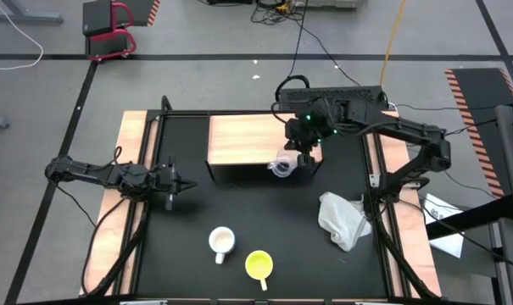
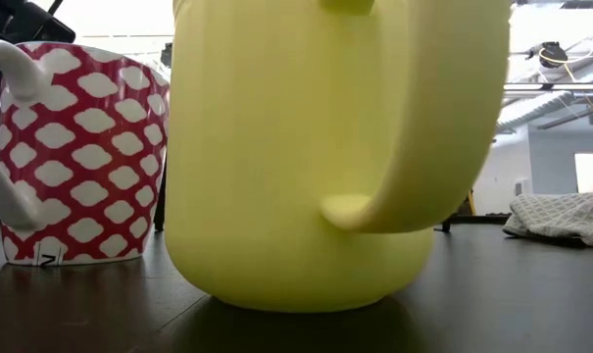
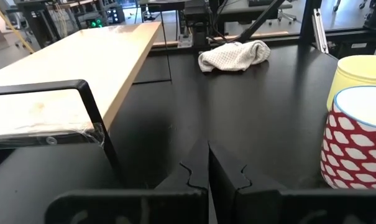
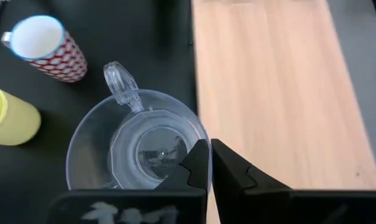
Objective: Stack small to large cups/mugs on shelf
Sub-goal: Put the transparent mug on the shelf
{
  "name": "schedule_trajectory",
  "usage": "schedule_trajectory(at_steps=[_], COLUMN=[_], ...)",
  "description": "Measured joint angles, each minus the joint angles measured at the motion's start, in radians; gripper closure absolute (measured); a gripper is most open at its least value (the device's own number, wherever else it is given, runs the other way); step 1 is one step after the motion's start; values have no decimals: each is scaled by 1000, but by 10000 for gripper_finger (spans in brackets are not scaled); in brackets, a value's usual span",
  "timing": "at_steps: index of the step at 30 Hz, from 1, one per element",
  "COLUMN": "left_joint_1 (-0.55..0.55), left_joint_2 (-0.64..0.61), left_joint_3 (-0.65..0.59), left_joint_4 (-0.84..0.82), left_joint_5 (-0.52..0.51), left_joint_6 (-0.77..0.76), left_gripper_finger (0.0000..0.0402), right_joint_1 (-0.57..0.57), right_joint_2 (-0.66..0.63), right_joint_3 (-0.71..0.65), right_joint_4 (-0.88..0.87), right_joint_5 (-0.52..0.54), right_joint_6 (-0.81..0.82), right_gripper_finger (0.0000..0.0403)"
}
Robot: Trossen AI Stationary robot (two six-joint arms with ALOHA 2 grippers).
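Three cups are in play. The right hand (image 4: 203, 163) is above the shelf's (image 1: 243, 138) front right corner, and its fingers are pinched on the rim of the glass cup (image 4: 138, 146), holding it. In the high view the glass cup (image 1: 283, 165) is at the front edge of the shelf, partly over the black worktop (image 1: 264, 216); I cannot tell if it touches anything below. The white mug (image 1: 221, 242) with red pattern and the yellow mug (image 1: 259, 265) stand upright near each other on the worktop, near its front edge, well apart from the shelf. A white cloth (image 1: 342, 220) lies on the worktop to the right. The left hand (image 1: 185, 185) waits low at the left side of the worktop, fingers pressed together and empty, pointing to the middle.
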Motion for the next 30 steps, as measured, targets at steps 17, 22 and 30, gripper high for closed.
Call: schedule_trajectory(at_steps=[17,22,30], left_joint_1=[0,0,0], left_joint_2=[0,0,0], left_joint_3=[0,0,0], left_joint_4=[-5,-5,-6], left_joint_5=[-1,-1,-2], left_joint_6=[-8,-8,-5], left_gripper_finger=[398,398,398], right_joint_1=[-115,-121,-122], right_joint_2=[33,34,38], right_joint_3=[16,16,16], right_joint_4=[9,-41,-68], right_joint_5=[-26,-25,-18], right_joint_6=[-113,-135,-139], right_gripper_finger=[403,403,403])
